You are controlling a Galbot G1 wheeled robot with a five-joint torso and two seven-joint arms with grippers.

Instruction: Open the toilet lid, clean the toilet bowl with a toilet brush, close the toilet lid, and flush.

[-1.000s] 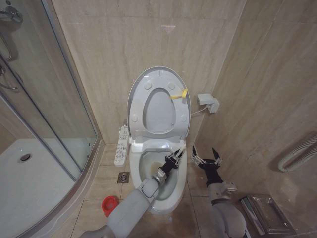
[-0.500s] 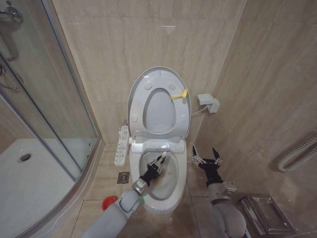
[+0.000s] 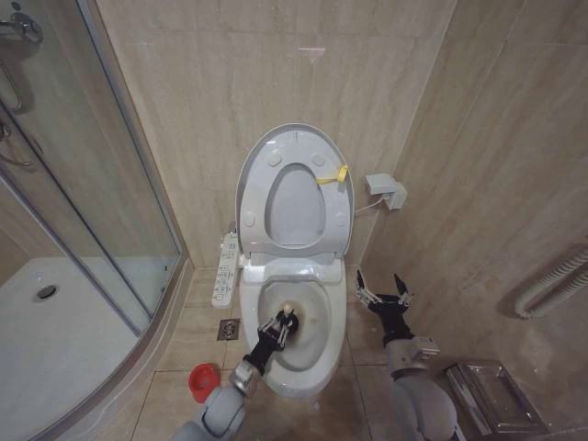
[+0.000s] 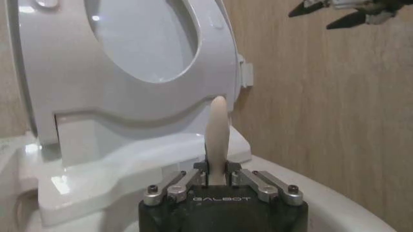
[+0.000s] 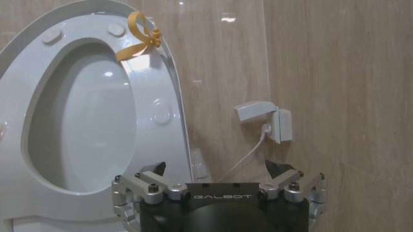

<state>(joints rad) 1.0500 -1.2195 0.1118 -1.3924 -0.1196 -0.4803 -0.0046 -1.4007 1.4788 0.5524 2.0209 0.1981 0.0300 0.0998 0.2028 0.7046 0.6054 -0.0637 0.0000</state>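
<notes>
While the lid (image 3: 296,184) stands raised against the wall, with the seat ring up inside it, the brush (image 3: 287,310) sits upright over the bowl (image 3: 317,344), its pale handle tip showing above the left hand (image 3: 278,326). Bristle head not visible; whether it touches the basin cannot be told.

Handling, as judged: brush looks light, the handle thin, stiff and smooth, so it could twist or slip in a pinch if pushed hard sideways. A hold low on the stick, nearer the head, should give better control of the scrub than one at the tip. Bowl is glazed ceramic, hard and slick; a faint brownish mark shows on its right inner wall.

Left hand: clenched on the brush handle. In the left wrist view the stick (image 4: 217,140) rises straight out from between the closed fingers (image 4: 177,182), tip pointing toward the raised lid (image 4: 129,63). Hand hovers above the bowl's left-centre, arm reaching in from the front.

Right hand (image 3: 383,296): released, fingers spread, holding nothing, parked beside the bowl's right rim and apart from it, near the tiled wall.

Around: red holder cup (image 3: 204,381) on the floor left of the toilet base; control panel (image 3: 224,268) along the left side; yellow tag (image 3: 334,175) on the lid's right edge; socket box (image 3: 386,191) on the wall.
</notes>
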